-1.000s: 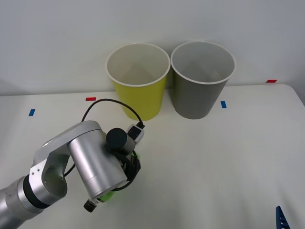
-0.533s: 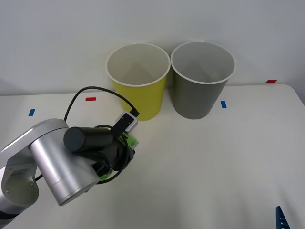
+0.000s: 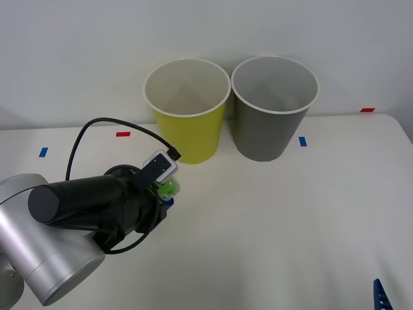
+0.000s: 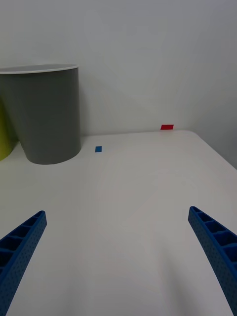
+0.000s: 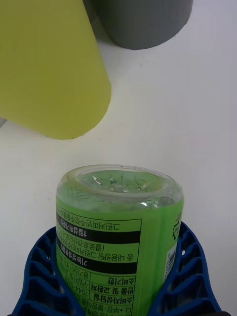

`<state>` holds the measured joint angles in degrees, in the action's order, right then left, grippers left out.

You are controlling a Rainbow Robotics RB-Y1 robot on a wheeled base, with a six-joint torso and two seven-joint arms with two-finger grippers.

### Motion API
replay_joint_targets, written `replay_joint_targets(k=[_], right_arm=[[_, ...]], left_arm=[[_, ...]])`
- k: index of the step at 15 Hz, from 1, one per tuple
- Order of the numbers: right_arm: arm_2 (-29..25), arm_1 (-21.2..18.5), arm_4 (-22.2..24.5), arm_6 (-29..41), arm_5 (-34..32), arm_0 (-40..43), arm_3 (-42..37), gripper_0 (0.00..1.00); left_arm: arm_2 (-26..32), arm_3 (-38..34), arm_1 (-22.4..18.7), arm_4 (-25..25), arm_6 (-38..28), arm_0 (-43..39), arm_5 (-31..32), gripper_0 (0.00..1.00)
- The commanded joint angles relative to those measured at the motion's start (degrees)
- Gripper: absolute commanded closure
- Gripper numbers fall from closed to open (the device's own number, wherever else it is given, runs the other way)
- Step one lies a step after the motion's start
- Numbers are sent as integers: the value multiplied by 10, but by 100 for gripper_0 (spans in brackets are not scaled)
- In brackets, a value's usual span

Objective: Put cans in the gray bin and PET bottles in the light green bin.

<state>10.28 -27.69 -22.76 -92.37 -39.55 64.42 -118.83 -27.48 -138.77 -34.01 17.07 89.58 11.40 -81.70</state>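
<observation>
Since prior frame, left gripper is swinging clamped PET bottle closer to light green bin; bottle w/ slick label, light, crushable, mid-body hold adequate; right gripper idling open, far from gray bin.

The left gripper hugs the green bottle with its blue fingers, near the light green bin and the gray bin.

- Light green bin: upper centre of front view, on the table.
- Gray bin: just right of it.
- Left gripper: lower left, clasping the PET bottle, before the light green bin.
- Right gripper: lower right corner.
</observation>
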Motion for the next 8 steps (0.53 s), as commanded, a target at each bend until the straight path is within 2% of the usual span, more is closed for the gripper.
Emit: replay_joint_targets(k=[1,5,8], right_arm=[[0,0,0,0,0,0,0,0],[0,0,0,0,0,0,0,0],[0,0,0,0,0,0,0,0]], left_arm=[[23,-13,11,16,2,-1,3,100],[128,-42,30,111,26,-1,3,100],[206,-63,45,156,90,-1,4,100]])
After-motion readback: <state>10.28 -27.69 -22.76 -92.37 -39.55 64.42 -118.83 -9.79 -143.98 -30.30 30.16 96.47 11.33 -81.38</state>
